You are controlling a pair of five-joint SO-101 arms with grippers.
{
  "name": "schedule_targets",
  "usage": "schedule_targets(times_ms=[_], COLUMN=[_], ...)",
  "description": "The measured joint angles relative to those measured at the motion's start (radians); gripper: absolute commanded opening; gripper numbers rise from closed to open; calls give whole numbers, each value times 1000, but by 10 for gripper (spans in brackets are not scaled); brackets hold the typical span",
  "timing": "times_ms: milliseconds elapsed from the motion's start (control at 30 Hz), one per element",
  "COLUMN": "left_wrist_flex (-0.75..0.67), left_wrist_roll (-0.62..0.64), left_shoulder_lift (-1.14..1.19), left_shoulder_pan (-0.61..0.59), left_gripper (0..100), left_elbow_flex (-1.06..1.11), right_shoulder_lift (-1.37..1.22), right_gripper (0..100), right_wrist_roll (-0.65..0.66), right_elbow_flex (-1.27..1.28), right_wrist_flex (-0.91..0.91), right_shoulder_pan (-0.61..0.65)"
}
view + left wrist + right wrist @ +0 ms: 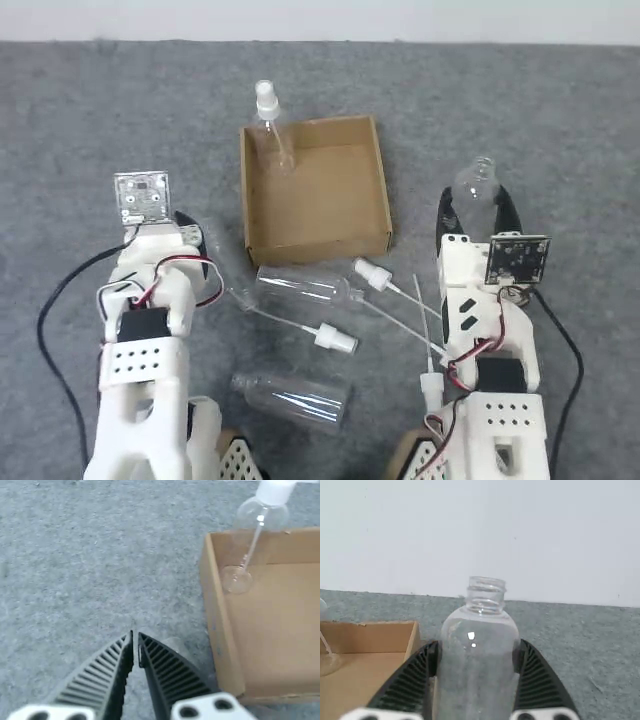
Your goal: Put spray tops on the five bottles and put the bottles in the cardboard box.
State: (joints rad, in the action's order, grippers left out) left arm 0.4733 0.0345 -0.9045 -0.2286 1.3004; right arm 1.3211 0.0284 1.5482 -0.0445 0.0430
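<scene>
The cardboard box lies open at mid-table. One clear bottle with a white spray top stands in its far left corner, also seen as the capped bottle in the left wrist view. My right gripper is shut on an upright, topless clear bottle, held right of the box. My left gripper is shut and holds nothing, low over the carpet left of the box wall. Two topless bottles lie on their sides in front of the box. A third clear bottle lies beside the left arm.
Four loose spray tops with long dip tubes lie on the grey carpet in front of the box: one near its right corner, one in the middle, two by the right arm.
</scene>
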Motion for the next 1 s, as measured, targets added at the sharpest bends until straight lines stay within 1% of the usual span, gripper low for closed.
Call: schedule_targets(times_ms=[100, 300, 533, 600, 733, 1000], left_wrist_flex=[12, 135, 285, 322, 419, 623], left_wrist_roll=[0, -8, -109, -115, -149, -255], left_shoulder_lift=[0, 0, 0, 0, 0, 0], left_shoulder_pan=[37, 127, 270, 307, 371, 473], left_gripper=[12, 12, 13, 25, 87, 98], left_elbow_flex=[0, -32, -98, -114, -183, -305], right_shoulder_lift=[0, 0, 0, 0, 0, 0], right_gripper=[17, 17, 17, 17, 17, 17], right_wrist_roll=[0, 0, 0, 0, 0, -2], right_elbow_flex=[0, 0, 0, 0, 0, 0], right_wrist_flex=[2, 2, 6, 11, 11, 11], right_shoulder_pan=[0, 0, -64, -68, -75, -74])
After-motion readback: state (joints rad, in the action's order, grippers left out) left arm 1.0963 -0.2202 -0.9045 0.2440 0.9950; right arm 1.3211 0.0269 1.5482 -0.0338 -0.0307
